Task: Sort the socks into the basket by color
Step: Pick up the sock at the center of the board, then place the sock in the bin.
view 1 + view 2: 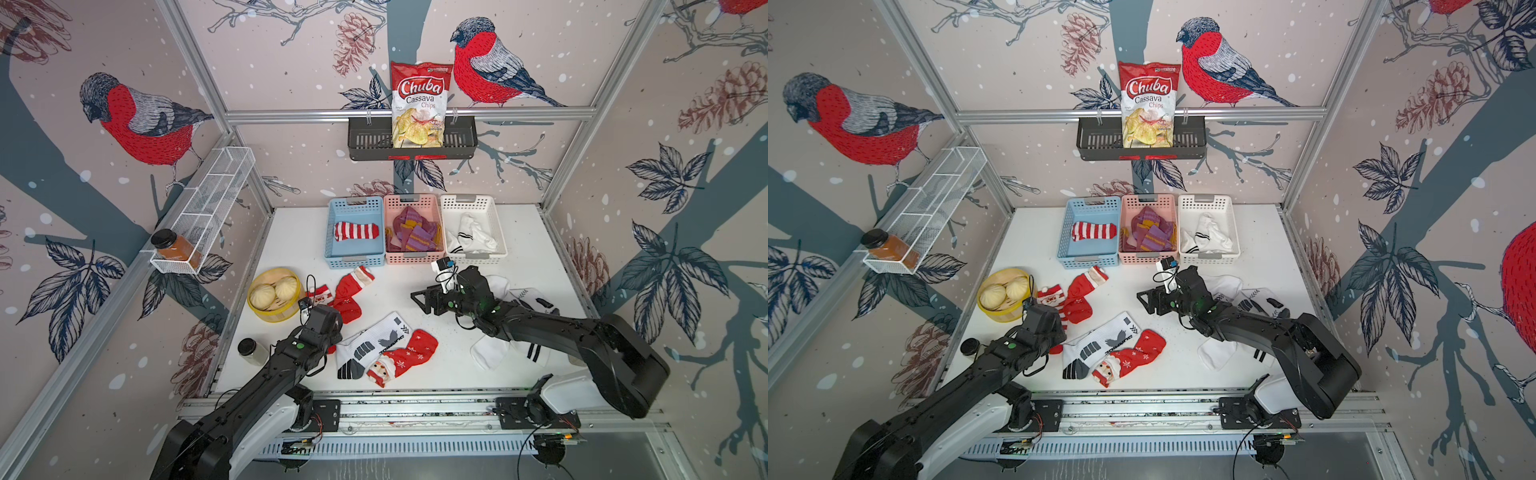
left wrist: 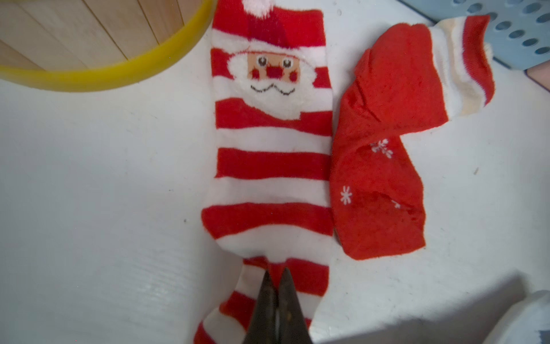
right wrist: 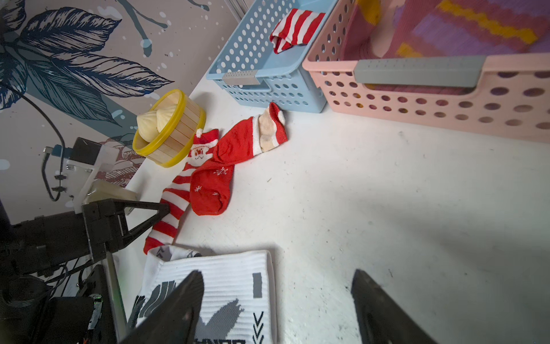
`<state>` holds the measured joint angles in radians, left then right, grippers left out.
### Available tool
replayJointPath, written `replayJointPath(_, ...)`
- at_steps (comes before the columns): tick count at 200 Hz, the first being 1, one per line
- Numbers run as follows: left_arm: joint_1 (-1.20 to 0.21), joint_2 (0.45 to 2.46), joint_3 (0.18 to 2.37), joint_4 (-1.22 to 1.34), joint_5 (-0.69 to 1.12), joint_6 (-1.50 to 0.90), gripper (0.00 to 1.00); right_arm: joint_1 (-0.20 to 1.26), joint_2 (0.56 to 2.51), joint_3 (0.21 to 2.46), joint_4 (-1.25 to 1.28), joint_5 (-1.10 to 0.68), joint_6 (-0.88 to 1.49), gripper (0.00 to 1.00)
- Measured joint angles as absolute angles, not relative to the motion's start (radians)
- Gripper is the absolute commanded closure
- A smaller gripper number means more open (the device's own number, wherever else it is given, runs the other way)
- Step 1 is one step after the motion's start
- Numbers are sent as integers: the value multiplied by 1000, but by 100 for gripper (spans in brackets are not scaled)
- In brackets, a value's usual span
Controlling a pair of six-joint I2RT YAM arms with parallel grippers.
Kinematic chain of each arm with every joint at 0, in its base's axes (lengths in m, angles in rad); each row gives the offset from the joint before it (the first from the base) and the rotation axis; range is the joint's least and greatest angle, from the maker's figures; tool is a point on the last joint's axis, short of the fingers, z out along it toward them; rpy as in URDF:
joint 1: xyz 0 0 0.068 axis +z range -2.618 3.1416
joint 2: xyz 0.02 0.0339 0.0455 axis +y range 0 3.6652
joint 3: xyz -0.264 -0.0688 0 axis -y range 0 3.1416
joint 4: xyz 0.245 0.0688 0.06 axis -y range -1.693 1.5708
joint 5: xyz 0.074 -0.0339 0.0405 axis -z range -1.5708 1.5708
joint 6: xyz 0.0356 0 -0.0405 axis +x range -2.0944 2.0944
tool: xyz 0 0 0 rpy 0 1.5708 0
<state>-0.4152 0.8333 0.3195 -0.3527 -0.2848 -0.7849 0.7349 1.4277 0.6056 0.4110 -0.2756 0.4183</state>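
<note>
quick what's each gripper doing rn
left gripper: closed, pinching the striped santa sock
right gripper: open, holding nothing

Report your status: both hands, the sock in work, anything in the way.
Left hand shut on striped Santa sock, not yet lifted. Right hand open, empty. Red snowflake sock lies against the Santa sock; yellow steamer close by.

**Count by kind**

Baskets on the counter (image 1: 415,299): 3 – blue basket (image 1: 331,232), pink basket (image 1: 411,257), white basket (image 1: 500,232).
Red Christmas socks: 4 – striped sock (image 1: 356,231) in the blue basket; loose: Santa-striped sock (image 2: 272,140), red snowflake sock (image 1: 347,293), red Santa sock (image 1: 411,353).
White socks with grey marks (image 1: 374,338): 2.
Purple-mustard pile (image 1: 413,232) and plain white socks (image 1: 490,355) overlap, can't count.
Buns (image 1: 262,295): 2 visible.
Jars (image 1: 176,247): 2.
Chip bag (image 1: 417,104): 1.
Wall racks: 2 – black rack (image 1: 365,143), wire rack (image 1: 216,187).
</note>
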Motion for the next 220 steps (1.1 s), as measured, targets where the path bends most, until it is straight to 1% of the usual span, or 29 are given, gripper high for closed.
replayJointPath(126, -415, 748, 488, -415, -314, -746, 100, 735, 1394, 585, 418, -242, 428, 20)
replayJointPath(182, -415, 779, 564, -412, -288, -707, 100, 735, 1385, 570, 424, -225, 445, 20)
replayJointPath(220, -415, 834, 665, -376, -288, -657, 100, 735, 1359, 555, 425, -211, 448, 20)
